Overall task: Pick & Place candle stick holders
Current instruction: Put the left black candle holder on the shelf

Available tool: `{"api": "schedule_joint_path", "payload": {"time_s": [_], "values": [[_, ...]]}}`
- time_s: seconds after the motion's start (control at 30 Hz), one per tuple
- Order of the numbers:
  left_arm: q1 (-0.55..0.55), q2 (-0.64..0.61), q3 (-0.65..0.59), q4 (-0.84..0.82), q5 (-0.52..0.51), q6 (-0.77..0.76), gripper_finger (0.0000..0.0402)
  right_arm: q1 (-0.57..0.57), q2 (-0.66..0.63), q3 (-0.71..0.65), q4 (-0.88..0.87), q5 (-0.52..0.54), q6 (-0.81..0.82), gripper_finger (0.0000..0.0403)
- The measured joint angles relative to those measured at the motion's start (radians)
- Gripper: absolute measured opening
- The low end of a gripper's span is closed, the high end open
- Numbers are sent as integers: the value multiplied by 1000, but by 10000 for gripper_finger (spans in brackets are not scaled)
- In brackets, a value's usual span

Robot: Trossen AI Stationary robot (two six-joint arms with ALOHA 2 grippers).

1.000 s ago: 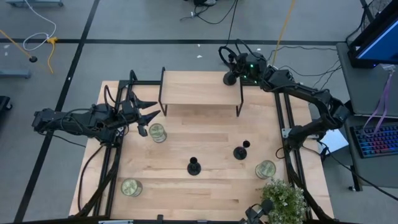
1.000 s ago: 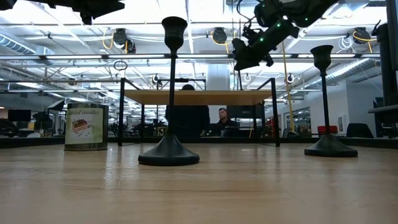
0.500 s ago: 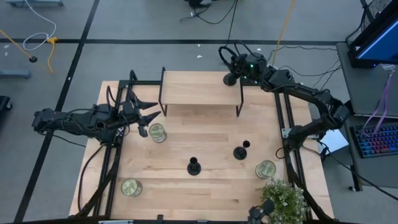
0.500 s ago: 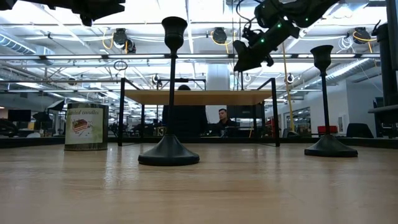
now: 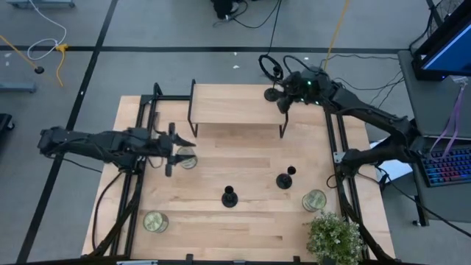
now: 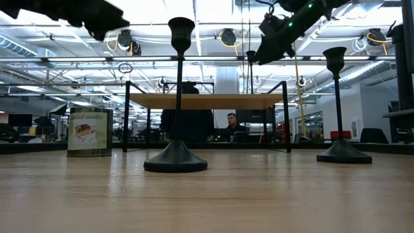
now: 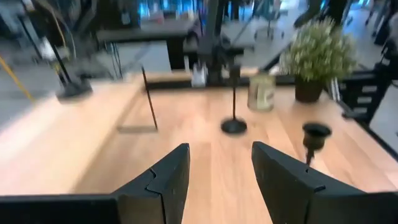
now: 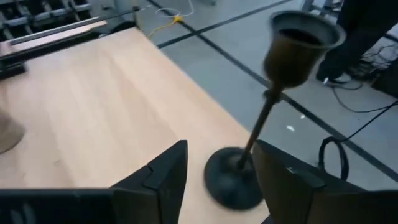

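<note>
Three clear jars (image 5: 186,157) with greenish contents stand on the surface (image 5: 250,228); one label (image 6: 89,131) reads "candles". The right pincer (image 8: 214,163) is open just beside a candle stick holder (image 8: 273,106) on the raised shelf (image 5: 235,103), and the left pincer (image 7: 217,168) is open too.

Grey floor (image 5: 184,62) with dark tape lines around the light wood table (image 5: 243,221). Cables (image 5: 44,48) lie on the floor at far left. A monitor (image 5: 449,44) and a keyboard (image 5: 447,165) sit on a desk at right. Low view: ceiling lights (image 6: 126,39), beams, and a seated person (image 6: 231,126) behind.
</note>
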Motion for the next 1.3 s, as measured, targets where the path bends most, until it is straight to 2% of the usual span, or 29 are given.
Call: {"api": "schedule_joint_path", "payload": {"time_s": [0.3, 0.57, 0.8, 1.0, 1.3], "values": [[-103, 288, -11, 40, 3, -99, 182, 102, -93, 0, -267, 1, 48, 180], [-214, 570, -11, 348, 3, -99, 182, 249, -115, 0, -386, 0, 137, 180], [-251, 804, -11, 646, -6, -102, 182, 333, -115, 0, -421, 2, 155, 174], [-250, 965, -11, 865, -9, -124, 182, 359, -115, 0, -420, 3, 155, 175], [-251, 1134, 19, 1043, 52, -148, 182, 359, -114, 0, -420, 3, 155, 173]]}}
